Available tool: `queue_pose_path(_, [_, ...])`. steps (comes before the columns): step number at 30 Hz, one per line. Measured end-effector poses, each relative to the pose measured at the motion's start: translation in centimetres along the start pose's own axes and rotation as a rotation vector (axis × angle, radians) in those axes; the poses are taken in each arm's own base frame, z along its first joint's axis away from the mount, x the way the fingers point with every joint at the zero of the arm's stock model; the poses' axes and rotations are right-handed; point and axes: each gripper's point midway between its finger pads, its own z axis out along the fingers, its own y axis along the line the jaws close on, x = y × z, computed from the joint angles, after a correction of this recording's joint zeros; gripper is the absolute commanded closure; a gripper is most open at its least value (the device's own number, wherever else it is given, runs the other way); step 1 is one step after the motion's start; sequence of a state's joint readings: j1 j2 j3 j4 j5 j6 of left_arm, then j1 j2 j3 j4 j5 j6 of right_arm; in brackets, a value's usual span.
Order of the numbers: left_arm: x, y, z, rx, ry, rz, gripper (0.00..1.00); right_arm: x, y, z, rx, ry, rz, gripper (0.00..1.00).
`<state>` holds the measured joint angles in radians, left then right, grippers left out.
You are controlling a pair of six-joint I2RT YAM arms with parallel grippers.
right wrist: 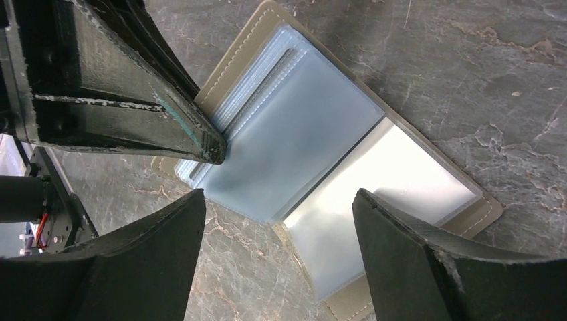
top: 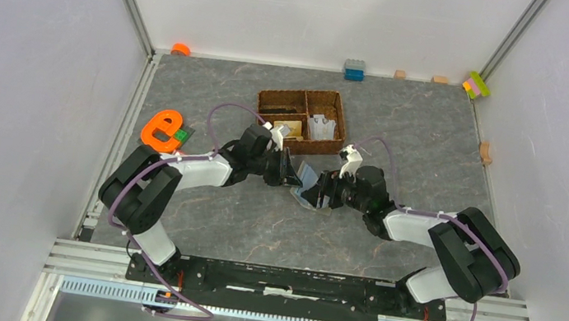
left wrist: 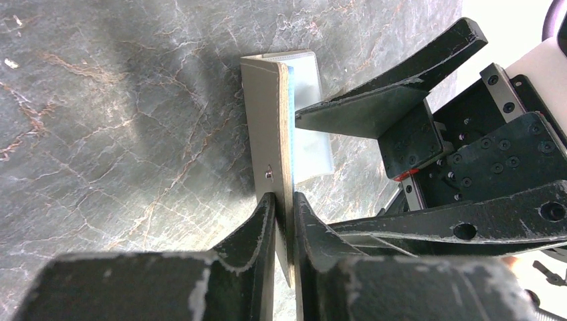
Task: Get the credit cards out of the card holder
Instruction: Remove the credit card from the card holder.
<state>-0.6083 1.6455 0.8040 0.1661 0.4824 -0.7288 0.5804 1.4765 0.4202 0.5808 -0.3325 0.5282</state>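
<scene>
Entry: the flat grey-olive folding card holder (top: 312, 191) is held spread open above the grey marbled table top (top: 240, 221), between the two claws and on the near side of the brown woven divided basket (top: 304, 91).

The left claw (left wrist: 284, 200) is pinched narrow on the edge of one grey cover and pins it. The right claw (right wrist: 277, 200) hangs over the open leaves, spread wide and holding nothing.

The pale-blue plastic sleeves we can see look blank; no credit cards show in them. A tan flat piece (top: 289, 127) lies in one basket compartment, but it is too small to tell whether it is a card.

We judge that opening is done. Whether any cards remain to be pulled we cannot tell.
</scene>
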Motion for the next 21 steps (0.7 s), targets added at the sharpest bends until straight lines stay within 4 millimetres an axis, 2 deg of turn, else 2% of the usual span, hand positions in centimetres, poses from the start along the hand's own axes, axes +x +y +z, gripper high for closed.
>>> queue_pose_path(5, [-0.02,-0.04,0.00,0.001,0.000,-0.002,0.83,-0.25,0.35,0.01,-0.016,-0.009,0.005,0.10])
queue_pose_path(10, [0.01,-0.04,0.05,0.008,-0.008,-0.012,0.82,-0.44,0.71,0.03,-0.034,-0.015,0.008,0.11])
queue_pose_path(21, [0.31,0.00,0.28,0.012,-0.009,-0.022,0.80,0.52,0.07,0.91,-0.019,0.032,0.038,0.12])
